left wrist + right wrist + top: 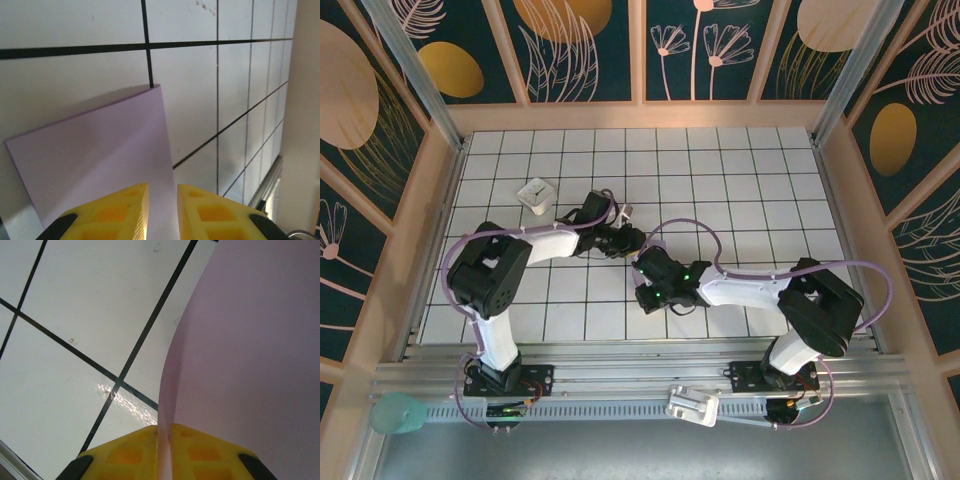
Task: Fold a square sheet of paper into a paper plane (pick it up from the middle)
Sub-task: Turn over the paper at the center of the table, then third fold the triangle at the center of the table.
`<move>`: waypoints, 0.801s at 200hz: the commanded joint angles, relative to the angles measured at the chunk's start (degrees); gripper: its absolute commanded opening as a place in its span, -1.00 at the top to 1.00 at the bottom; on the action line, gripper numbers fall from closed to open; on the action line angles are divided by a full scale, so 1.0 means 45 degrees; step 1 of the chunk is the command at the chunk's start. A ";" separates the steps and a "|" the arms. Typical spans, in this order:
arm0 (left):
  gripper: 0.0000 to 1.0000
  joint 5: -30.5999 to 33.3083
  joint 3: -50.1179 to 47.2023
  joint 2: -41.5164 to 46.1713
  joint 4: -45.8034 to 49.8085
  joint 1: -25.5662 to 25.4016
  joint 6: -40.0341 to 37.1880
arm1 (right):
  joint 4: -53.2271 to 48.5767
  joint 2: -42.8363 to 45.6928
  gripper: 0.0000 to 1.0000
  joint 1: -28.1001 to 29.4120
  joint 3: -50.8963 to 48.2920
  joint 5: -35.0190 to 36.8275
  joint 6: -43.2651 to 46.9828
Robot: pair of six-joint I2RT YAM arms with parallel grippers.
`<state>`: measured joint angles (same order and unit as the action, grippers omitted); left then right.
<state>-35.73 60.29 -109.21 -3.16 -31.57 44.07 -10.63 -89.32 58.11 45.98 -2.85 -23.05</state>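
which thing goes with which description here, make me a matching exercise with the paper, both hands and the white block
Things:
1. square sheet of paper
2. left hand
3. right hand
4. white block

Descriptions:
a. yellow fingers nearly shut around the paper's edge
b. sitting on the tiles beyond the left arm
c. lavender, bowed into a curve
d. yellow fingers a gap apart, paper running between them

Pairs: 1-c, 2-d, 3-a, 4-b
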 commanded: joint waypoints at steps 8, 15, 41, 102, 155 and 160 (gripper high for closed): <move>0.56 -0.0004 0.0739 -0.0789 0.1250 0.0013 -0.1242 | 0.0735 -0.0054 0.67 -0.0308 -0.0173 -0.0313 -0.0056; 0.56 0.0066 0.0870 -0.0906 0.1491 0.0017 -0.1496 | 0.0833 -0.0054 0.66 -0.0341 -0.0212 -0.0422 -0.0041; 0.57 0.0119 0.0996 -0.1262 0.1793 0.0017 -0.1864 | 0.0977 -0.0049 0.62 -0.0508 -0.0256 -0.0710 0.0085; 0.59 0.0308 0.1141 -0.1627 0.2140 0.0017 -0.2264 | 0.1093 0.0350 0.54 -0.0811 -0.0643 -0.1132 0.0183; 0.61 0.0394 0.1187 -0.1778 0.2264 0.0016 -0.2411 | 0.1419 0.0681 0.51 -0.1142 -0.0959 -0.1602 0.0181; 0.61 0.0400 0.1191 -0.1793 0.2264 0.0014 -0.2402 | 0.1427 0.0670 0.51 -0.1171 -0.0979 -0.1640 0.0182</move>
<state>-35.33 65.01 -115.15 4.58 -31.55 34.68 -5.91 -88.49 53.60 42.54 -8.69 -22.83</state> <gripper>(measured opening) 0.197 0.244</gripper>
